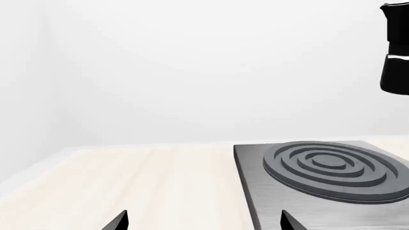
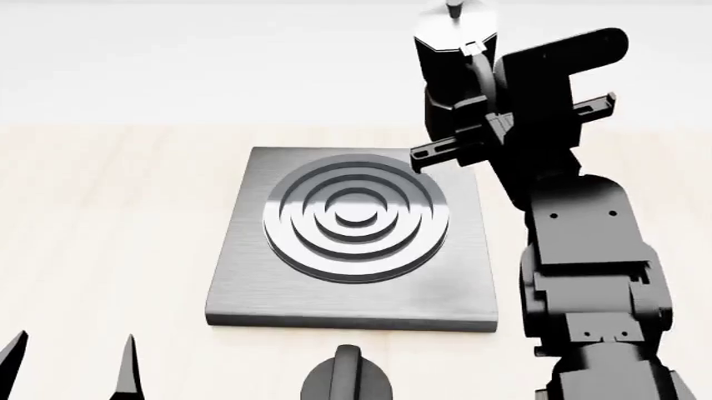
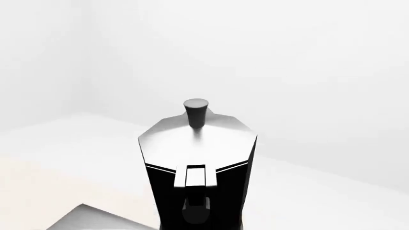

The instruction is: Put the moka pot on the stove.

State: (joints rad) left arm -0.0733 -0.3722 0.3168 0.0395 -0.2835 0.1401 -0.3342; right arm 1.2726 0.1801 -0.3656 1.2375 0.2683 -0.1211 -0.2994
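The moka pot (image 2: 448,52), glossy black with a silver lid and small knob, hangs in the air above the far right corner of the stove (image 2: 456,283). My right gripper (image 2: 469,98) is shut on it at the handle side. In the right wrist view the moka pot (image 3: 198,153) fills the middle and hides the fingers, with a stove (image 3: 96,218) corner below. The left wrist view shows the moka pot (image 1: 396,48) high above the stove (image 1: 255,191). My left gripper (image 1: 203,224) is open over the table beside the stove's edge, also low at the left as the left gripper (image 2: 69,367).
A squat black round knob (image 2: 347,379) with a ridge sits just in front of the stove's near edge. The light wooden table (image 2: 112,217) extends to the left of the stove. My right arm (image 2: 584,250) rises along the stove's right side.
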